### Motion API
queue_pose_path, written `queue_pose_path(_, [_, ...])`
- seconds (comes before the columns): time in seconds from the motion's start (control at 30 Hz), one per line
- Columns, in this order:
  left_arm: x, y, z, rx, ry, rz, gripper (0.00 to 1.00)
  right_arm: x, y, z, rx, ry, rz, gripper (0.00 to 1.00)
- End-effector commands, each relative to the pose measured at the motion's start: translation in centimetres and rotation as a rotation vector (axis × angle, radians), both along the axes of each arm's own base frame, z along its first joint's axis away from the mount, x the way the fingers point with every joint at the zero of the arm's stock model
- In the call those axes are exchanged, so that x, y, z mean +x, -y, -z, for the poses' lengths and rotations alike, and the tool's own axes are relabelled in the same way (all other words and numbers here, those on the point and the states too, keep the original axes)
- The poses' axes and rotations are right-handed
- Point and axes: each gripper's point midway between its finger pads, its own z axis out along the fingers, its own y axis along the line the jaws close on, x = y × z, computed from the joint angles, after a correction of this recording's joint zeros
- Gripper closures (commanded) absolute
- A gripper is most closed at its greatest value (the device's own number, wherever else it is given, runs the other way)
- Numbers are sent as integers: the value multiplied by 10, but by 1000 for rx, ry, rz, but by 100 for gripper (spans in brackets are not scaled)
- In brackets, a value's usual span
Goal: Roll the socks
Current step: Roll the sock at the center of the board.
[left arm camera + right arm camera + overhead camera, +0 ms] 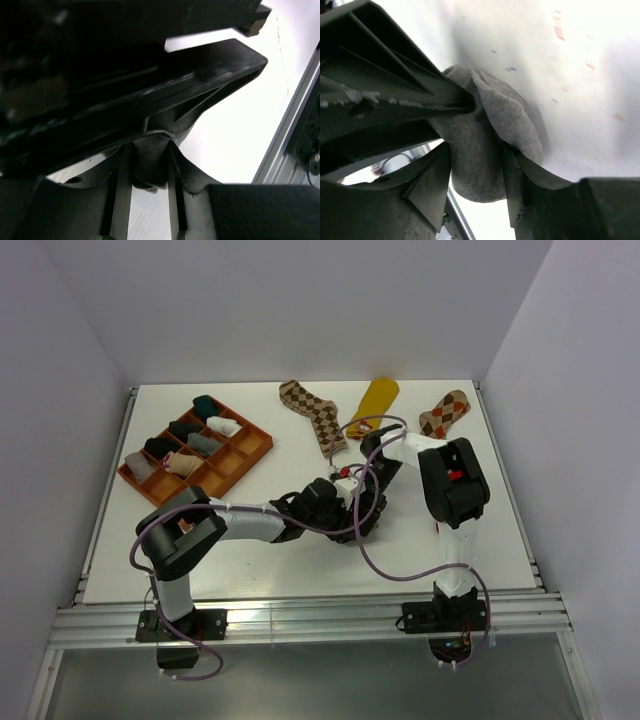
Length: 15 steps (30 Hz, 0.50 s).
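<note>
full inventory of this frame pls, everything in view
argyle socks: two, brown, flat at the far edge
yellow sock: one, mustard, flat between them
grey sock: one, grey, centre, between both grippers
rolled socks: about seven, dark, grey, white, taupe, in the tray
tray: one, orange, far left
table: one, white
rail: one, silver, near edge
left gripper: one, black, centre, gripping the grey sock
right gripper: one, black, centre, same sock between its fingers
</note>
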Motion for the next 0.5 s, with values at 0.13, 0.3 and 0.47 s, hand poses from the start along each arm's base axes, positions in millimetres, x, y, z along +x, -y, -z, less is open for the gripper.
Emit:
queue_pose_path(0.13, [-24, -35, 64, 202, -174, -29, 100, 38, 10, -24, 81, 248, 44, 45])
queue_pose_path(0.3, [-20, -42, 70, 238, -194, -58, 100, 37, 17, -44, 163, 227, 113, 44])
queue_pose_path(0.47, [-20, -46, 73, 243, -243, -71, 100, 47, 34, -57, 194, 293, 194, 44])
